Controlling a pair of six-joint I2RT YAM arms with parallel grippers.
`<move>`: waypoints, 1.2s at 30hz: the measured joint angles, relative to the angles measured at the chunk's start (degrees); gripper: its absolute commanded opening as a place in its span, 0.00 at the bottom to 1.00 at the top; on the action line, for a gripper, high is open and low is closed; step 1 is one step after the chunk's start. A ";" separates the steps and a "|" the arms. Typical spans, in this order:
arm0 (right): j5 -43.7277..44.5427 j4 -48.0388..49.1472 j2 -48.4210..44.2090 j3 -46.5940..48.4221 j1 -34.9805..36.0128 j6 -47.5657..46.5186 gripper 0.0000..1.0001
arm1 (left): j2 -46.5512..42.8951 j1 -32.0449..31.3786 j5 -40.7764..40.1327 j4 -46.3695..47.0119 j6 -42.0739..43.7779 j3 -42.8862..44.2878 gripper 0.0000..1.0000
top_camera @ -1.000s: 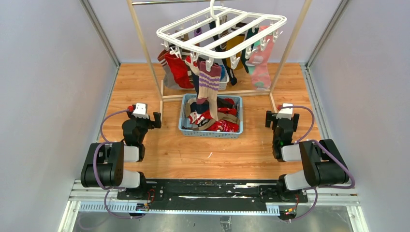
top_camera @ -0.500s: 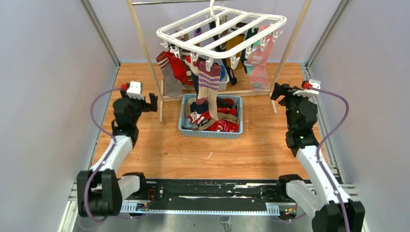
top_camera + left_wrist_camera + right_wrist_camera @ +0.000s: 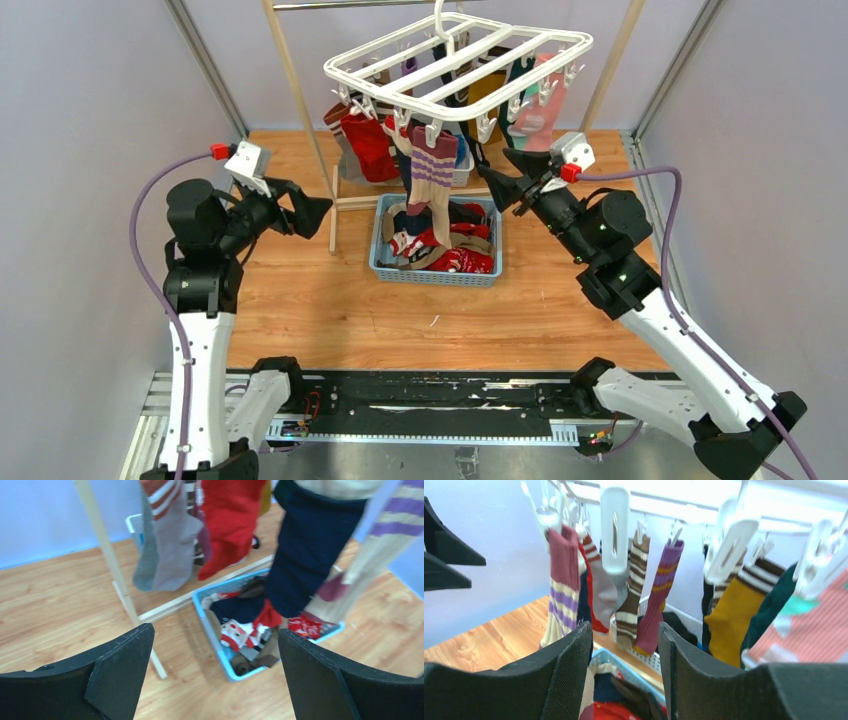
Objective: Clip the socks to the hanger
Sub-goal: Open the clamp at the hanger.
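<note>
We hold nothing at all.
Our left pincer (image 3: pixel 312 212) is wide, our right pincer (image 3: pixel 500 172) narrower. The hanger (image 3: pixel 460 62) with socks (image 3: pixel 432 172) hangs just above the right one.

On the light wooden table (image 3: pixel 400 320), toward its far middle, the tall wood-and-metal rail stand (image 3: pixel 298 90). High on its rail, the large white plastic rectangular hanger (image 3: pixel 460 65), with assorted soft fabric socks (image 3: pixel 432 170) clipped beneath. Directly below, just near of the stand's foot bar, the blue mesh plastic basket (image 3: pixel 436 277), with loose socks (image 3: pixel 450 250) heaped inside. Left of the stand's left post, the left gripper (image 3: pixel 320 208). Right of the basket and higher, close beneath the hanger's near right edge, the right gripper (image 3: pixel 497 166).
</note>
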 measured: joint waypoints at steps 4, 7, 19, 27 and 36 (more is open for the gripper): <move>-2.10 1.14 2.25 4.39 0.15 -2.12 0.49 | -1.92 0.00 3.91 -4.44 -1.88 1.77 0.98; -3.39 1.70 4.15 6.67 0.15 -3.28 0.48 | -2.80 0.00 5.84 -7.10 -2.14 2.40 0.98; -5.95 2.10 8.35 9.18 0.17 -5.09 0.39 | -3.08 0.00 9.68 -11.85 -1.42 2.43 1.00; -5.81 3.85 8.44 9.18 0.92 -5.40 0.37 | -3.10 0.00 11.19 -14.38 1.09 2.43 1.00; -5.40 4.46 8.50 11.04 1.57 -6.23 0.26 | -3.61 0.00 11.72 -15.54 2.36 2.43 1.00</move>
